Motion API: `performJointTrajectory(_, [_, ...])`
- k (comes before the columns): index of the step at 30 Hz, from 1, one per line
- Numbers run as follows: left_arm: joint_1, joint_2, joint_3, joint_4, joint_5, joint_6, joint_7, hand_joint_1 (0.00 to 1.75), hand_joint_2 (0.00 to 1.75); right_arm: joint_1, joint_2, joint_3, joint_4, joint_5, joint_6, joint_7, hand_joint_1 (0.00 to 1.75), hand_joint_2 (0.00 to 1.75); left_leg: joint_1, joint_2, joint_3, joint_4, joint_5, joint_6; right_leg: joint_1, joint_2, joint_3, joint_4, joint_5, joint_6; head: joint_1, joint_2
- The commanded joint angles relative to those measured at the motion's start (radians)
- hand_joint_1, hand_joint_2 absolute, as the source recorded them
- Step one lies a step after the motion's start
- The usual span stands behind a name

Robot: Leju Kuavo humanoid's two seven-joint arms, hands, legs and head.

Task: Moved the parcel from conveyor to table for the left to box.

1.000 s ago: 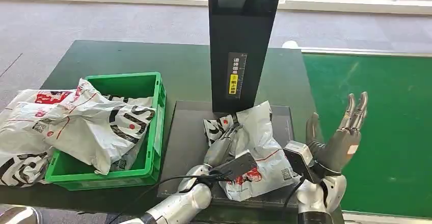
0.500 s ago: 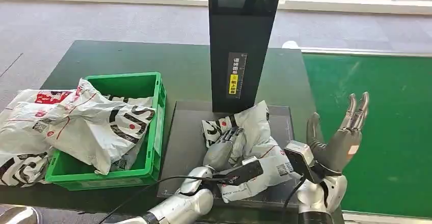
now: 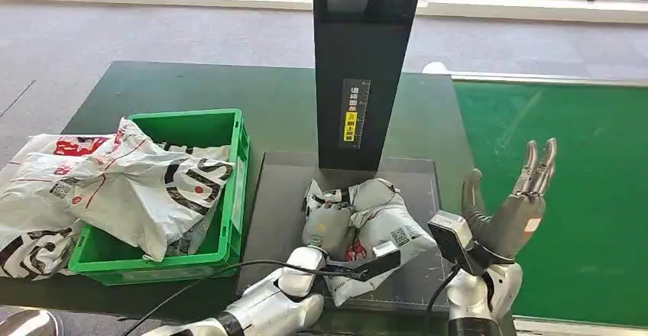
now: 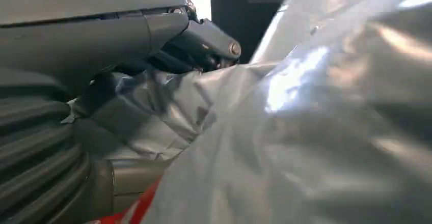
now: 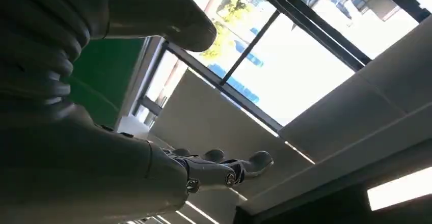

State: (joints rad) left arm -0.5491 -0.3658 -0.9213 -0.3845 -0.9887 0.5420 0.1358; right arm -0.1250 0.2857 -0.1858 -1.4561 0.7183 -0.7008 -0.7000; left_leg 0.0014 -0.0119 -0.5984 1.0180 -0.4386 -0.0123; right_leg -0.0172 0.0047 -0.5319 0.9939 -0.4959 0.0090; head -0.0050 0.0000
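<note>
A crumpled grey-white parcel bag [image 3: 382,225] with black and red print lies on the dark scanner plate [image 3: 283,191] in front of the black column. My left hand [image 3: 328,224] grips its near-left part, fingers curled into the plastic. The left wrist view has the thumb and dark fingers [image 4: 204,40] bunching the shiny bag [image 4: 316,132] close up. My right hand [image 3: 513,206] is raised upright at the plate's right edge over the green conveyor [image 3: 581,198], fingers spread and holding nothing. Seen from the right wrist camera, those fingers [image 5: 224,168] point up at the ceiling.
A green crate [image 3: 191,126] stands left of the plate on the dark green table [image 3: 191,84], with several printed parcel bags [image 3: 137,183] piled in it and spilling over its left side. The black scanner column [image 3: 363,61] rises behind the plate.
My left hand has closed on the parcel and pulled it together; the bag is more crumpled and has shifted slightly toward me. The right hand has stayed raised and spread.
</note>
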Motion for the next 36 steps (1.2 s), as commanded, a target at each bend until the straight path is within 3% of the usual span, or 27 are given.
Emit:
performJointTrajectory(1, [0.084,0.06,0.209,-0.207,-0.435,0.156,0.132,1.75,1.75,-0.018,0.04,-0.075,-0.009,0.006,0.003,0.002,0.0,1.75,0.0,0.002,0.001,-0.002,0.0,-0.001,0.0,0.001,0.001,-0.002,0.001,-0.002,0.0,0.0])
performJointTrajectory(2, [0.164,0.071,0.328,-0.414,-0.566,0.156,0.098,1.75,1.75,-0.017,0.042,-0.074,-0.009,0.007,0.003,0.002,0.0,1.75,0.0,0.002,0.0,-0.001,0.0,-0.001,0.0,0.001,-0.001,-0.001,0.0,-0.001,0.0,0.0])
performJointTrajectory(5, [0.278,0.117,0.396,-0.821,-0.582,0.156,0.006,1.75,1.75,-0.021,0.043,-0.074,-0.008,0.008,0.003,0.002,0.0,1.75,-0.001,0.003,-0.001,-0.001,0.0,-0.001,-0.001,0.001,-0.002,-0.001,0.0,-0.001,0.0,0.0])
performJointTrajectory(9, [0.29,0.124,0.41,-0.865,-0.582,0.156,-0.013,1.75,1.75,-0.023,0.044,-0.076,-0.008,0.008,0.003,0.002,0.0,1.75,-0.001,0.008,-0.001,-0.003,-0.001,-0.001,0.0,0.007,-0.005,-0.001,0.001,-0.002,0.0,0.0])
performJointTrajectory(13, [0.328,0.112,0.444,-0.979,-0.582,0.156,-0.062,1.75,1.75,-0.025,0.043,-0.082,-0.01,0.007,0.003,0.002,0.0,1.75,0.0,0.003,-0.003,-0.001,-0.001,0.0,0.0,0.002,-0.004,0.0,-0.001,-0.001,0.0,0.0])
performJointTrajectory(14, [0.383,0.077,0.548,-1.172,-0.56,0.156,-0.165,1.75,1.75,-0.021,0.045,-0.098,-0.026,-0.004,0.003,0.002,0.0,1.75,0.0,0.004,-0.002,-0.001,-0.001,0.0,0.0,0.003,-0.004,-0.001,-0.001,-0.002,0.0,0.0])
performJointTrajectory(15, [0.418,0.026,0.652,-1.211,-0.514,0.156,-0.315,1.75,1.75,-0.014,0.04,-0.097,-0.033,-0.012,0.003,0.002,0.0,1.75,0.0,0.004,-0.005,0.001,-0.002,0.0,0.0,0.003,-0.006,0.001,-0.001,-0.001,0.0,0.0])
performJointTrajectory(19, [0.418,0.026,0.652,-1.211,-0.514,0.156,-0.315,1.75,1.75,-0.014,0.04,-0.097,-0.033,-0.012,0.003,0.002,0.0,1.75,0.0,0.007,-0.001,-0.002,-0.003,0.0,0.0,0.005,-0.003,-0.002,-0.001,-0.002,0.0,0.0])
performJointTrajectory(20, [0.418,0.026,0.652,-1.211,-0.514,0.156,-0.315,1.75,1.75,-0.014,0.04,-0.097,-0.033,-0.012,0.003,0.002,0.0,1.75,-0.001,0.002,-0.003,-0.001,-0.002,0.0,-0.001,0.002,-0.003,0.0,-0.001,-0.001,0.0,0.0])
performJointTrajectory(23, [0.43,0.017,0.706,-1.262,-0.491,0.156,-0.365,1.75,1.75,-0.011,0.042,-0.099,-0.041,-0.01,0.003,0.002,0.0,1.75,-0.001,0.003,-0.003,-0.001,-0.001,0.0,0.0,0.002,-0.004,0.0,-0.001,-0.001,0.0,0.0])
performJointTrajectory(29, [0.458,0.017,0.803,-1.327,-0.482,0.156,-0.326,1.75,1.75,0.005,0.043,-0.105,-0.062,-0.014,0.003,0.002,0.0,1.75,-0.001,0.004,-0.001,-0.002,-0.002,0.0,0.0,0.002,-0.002,-0.002,-0.001,-0.001,0.0,0.0])
performJointTrajectory(36, [0.458,0.017,0.803,-1.327,-0.482,0.156,-0.326,1.75,1.75,0.005,0.043,-0.105,-0.062,-0.014,0.003,0.002,0.0,1.75,0.0,0.002,-0.001,-0.002,-0.001,0.0,0.0,0.0,-0.002,-0.002,-0.001,-0.001,0.0,0.0])
